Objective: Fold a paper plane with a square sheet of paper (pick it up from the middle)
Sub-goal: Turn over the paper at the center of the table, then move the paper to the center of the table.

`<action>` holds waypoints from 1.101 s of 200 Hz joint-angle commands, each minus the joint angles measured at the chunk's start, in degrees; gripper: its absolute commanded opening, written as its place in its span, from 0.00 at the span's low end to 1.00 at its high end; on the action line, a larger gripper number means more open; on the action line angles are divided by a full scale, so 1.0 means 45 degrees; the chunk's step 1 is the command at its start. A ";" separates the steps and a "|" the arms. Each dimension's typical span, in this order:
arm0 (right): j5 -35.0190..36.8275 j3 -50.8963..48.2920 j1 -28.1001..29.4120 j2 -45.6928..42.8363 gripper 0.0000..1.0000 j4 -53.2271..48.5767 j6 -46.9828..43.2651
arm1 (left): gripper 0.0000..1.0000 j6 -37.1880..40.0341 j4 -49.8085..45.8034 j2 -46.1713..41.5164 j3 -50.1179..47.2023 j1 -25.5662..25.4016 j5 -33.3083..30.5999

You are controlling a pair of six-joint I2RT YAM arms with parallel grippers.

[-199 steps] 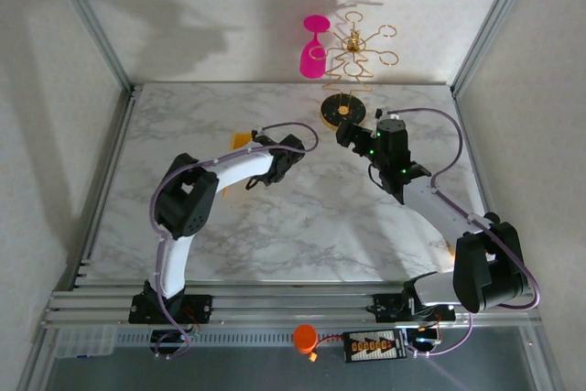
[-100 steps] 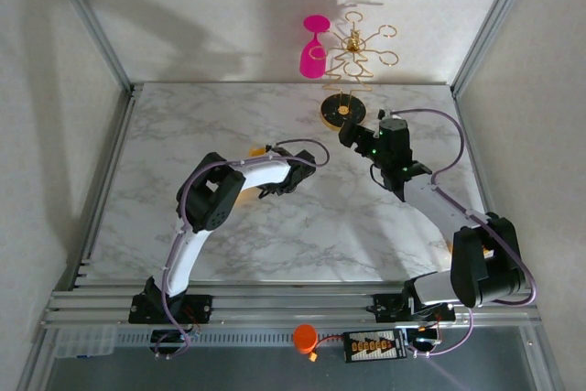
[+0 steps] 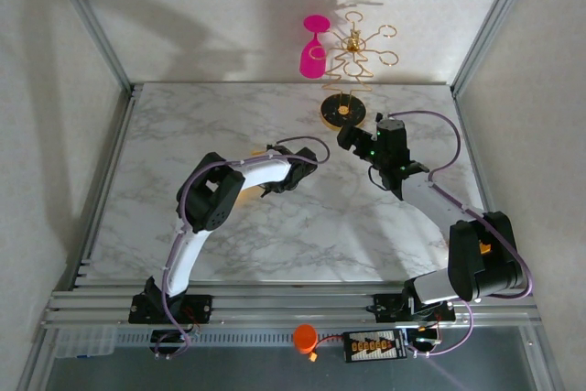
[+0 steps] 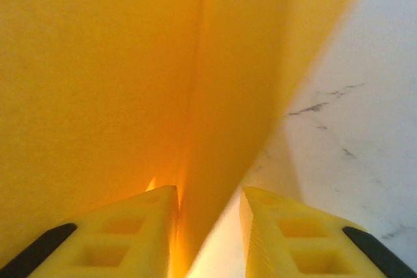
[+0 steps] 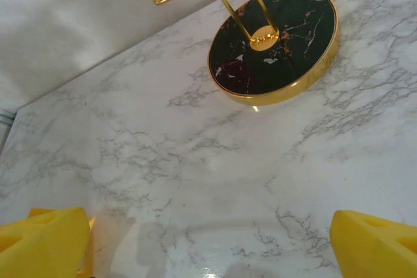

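My left gripper (image 4: 207,194), slightly parted, straddles a mid-frame crease in the thin orange-yellow paper sheet (image 4: 98,83), my right gripper (image 5: 208,229) spread empty; most folds seemingly remain.

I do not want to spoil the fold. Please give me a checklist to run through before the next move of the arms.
1. Centre crease in the square sheet of paper: ok, one sharp fold.
2. Left gripper clamped on the crease: not ok, jaws apart.
3. Right gripper open and empty: ok.
4. Gold stand base apart from right gripper: ok.
5. Paper edges lined up: cannot tell.
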 commanded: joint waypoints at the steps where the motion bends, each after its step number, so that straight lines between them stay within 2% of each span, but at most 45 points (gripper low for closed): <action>1: -0.0112 0.0182 -0.0108 0.0055 0.95 -0.0057 0.0142 | 0.34 -0.0437 0.0667 -0.0455 0.0244 -0.0341 0.2112; 44: -0.0175 0.0060 -0.0194 0.0091 0.95 0.0042 0.0378 | 0.33 -0.1016 0.0832 -0.1071 0.0295 -0.0585 0.3059; 63: -0.0176 0.0042 -0.0212 0.0092 0.95 0.0021 0.0417 | 0.34 -0.1251 0.1156 -0.1513 0.0314 -0.0712 0.3943; 79: -0.0083 -0.0013 -0.0273 0.0041 0.94 0.0056 0.0510 | 0.35 -0.1455 0.1859 -0.2079 0.0101 -0.0846 0.5448; 106: -0.0002 -0.0210 -0.0427 -0.0096 0.94 0.0191 0.0719 | 0.38 -0.1756 0.3737 -0.3299 -0.0769 -0.0871 0.8874; 130: -0.0348 -0.0243 -0.0506 0.0002 0.94 0.0309 0.0708 | 0.40 -0.1532 0.4749 -0.4508 -0.1352 -0.0673 1.0409; 147: -0.0949 -0.0214 -0.0518 0.0137 0.94 0.0653 0.0438 | 0.40 -0.1517 0.5297 -0.5564 -0.2016 -0.0057 1.0676; 178: -0.1537 -0.0160 -0.0518 0.0257 0.97 0.0875 0.0580 | 0.40 -0.2163 0.6879 -0.7525 -0.4391 0.1775 1.0634; 220: -0.3202 -0.0158 -0.0498 0.0998 0.95 0.1704 0.1210 | 0.38 -0.3184 0.7881 -0.8165 -0.6840 0.3593 1.0747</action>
